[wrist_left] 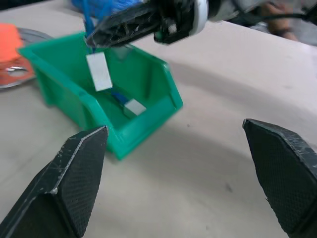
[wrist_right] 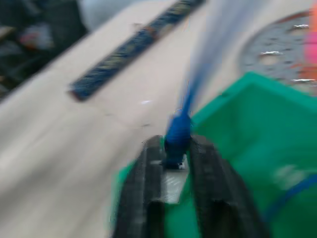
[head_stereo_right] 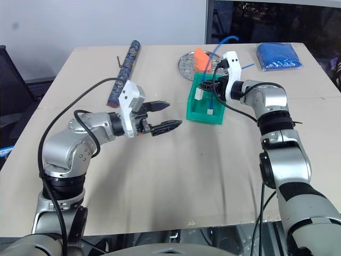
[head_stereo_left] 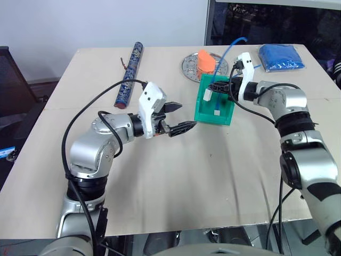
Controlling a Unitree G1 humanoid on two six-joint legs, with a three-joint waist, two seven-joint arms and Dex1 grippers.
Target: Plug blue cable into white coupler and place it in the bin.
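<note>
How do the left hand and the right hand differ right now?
The left hand has its fingers spread wide and holds nothing; the right hand has its fingers close together around the blue cable. The left hand hovers over bare table beside the bin; the right hand is over the bin, with the white coupler hanging below it. Both have black fingers.
</note>
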